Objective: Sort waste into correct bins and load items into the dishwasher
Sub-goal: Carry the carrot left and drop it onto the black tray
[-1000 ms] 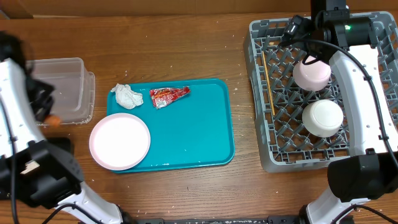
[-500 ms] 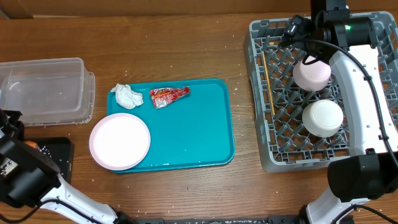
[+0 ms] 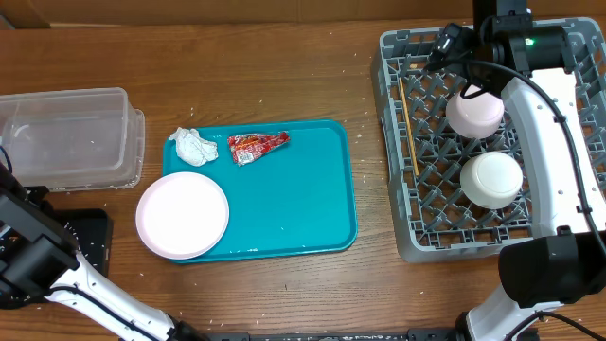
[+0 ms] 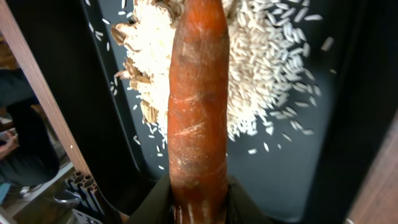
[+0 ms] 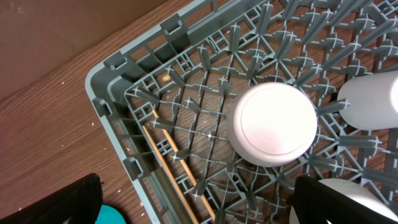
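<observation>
Since the earlier frame my left arm has swung off the clear tub to the black tray at the near-left corner of the bench. The left fingers clamp the butt of the carrot stick; its long axis runs straight out from them, tip over the rice scraps in that tray. Sorting waste: next, I reckon, spread those fingers. The right fingers stand apart, empty, over the dish rack, at its far-left corner.

Bare table — between teal tray and rack
</observation>
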Robot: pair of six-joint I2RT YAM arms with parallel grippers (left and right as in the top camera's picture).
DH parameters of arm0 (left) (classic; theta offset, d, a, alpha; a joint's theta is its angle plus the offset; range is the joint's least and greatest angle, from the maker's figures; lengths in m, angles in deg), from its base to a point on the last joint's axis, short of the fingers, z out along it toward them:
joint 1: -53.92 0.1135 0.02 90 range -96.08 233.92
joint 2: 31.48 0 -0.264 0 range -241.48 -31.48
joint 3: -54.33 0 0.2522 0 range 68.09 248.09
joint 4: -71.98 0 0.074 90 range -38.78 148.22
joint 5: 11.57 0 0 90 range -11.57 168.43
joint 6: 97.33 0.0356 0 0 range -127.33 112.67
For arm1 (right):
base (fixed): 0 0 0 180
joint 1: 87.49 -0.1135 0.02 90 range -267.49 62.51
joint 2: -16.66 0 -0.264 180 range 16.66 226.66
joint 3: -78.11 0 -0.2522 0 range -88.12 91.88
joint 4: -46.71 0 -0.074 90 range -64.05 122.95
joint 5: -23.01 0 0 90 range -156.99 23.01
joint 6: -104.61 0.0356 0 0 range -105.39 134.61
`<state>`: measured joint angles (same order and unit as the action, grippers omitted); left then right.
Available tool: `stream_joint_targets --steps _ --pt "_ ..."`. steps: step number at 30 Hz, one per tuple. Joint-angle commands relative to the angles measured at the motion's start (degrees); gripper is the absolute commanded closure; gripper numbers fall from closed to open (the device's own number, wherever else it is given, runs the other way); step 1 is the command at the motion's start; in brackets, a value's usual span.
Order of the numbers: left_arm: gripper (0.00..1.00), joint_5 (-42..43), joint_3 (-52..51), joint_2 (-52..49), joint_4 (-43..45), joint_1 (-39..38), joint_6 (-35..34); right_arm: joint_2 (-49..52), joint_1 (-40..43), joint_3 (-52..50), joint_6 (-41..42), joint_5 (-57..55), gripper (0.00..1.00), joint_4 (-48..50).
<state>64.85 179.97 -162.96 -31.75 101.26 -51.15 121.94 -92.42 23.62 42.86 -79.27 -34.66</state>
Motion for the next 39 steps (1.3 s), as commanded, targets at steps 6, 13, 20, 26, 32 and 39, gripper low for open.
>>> stream_joint_targets --steps 6,13,20,26,32,39 --pt "0.76 -6.4 -0.2 -1.4 -0.8 2.1 -1.2 -0.4 -0.2 0.4 0.1 -0.5 0.00 0.2" --pt "0.55 -6.3 -0.2 -1.4 -0.9 2.3 -1.2 -0.4 -0.2 0.4 0.1 -0.5 0.00 0.2" --pt "0.45 -6.3 -0.2 -1.4 -1.3 2.3 -1.2 -0.4 -0.2 0.4 0.1 -0.5 0.00 0.2" --pt "0.46 -1.9 -0.1 -1.1 -1.2 2.1 1.1 -0.4 -0.2 0.4 0.1 -0.5 0.00 0.2" --pt "0.48 4.8 0.8 3.8 -0.7 -0.1 4.7 -0.4 -0.2 0.4 0.1 -0.5 0.00 0.2" --pt "0.47 7.7 0.9 17.9 2.1 -9.5 8.1 -0.4 -0.2 0.4 0.1 -0.5 0.00 0.2"
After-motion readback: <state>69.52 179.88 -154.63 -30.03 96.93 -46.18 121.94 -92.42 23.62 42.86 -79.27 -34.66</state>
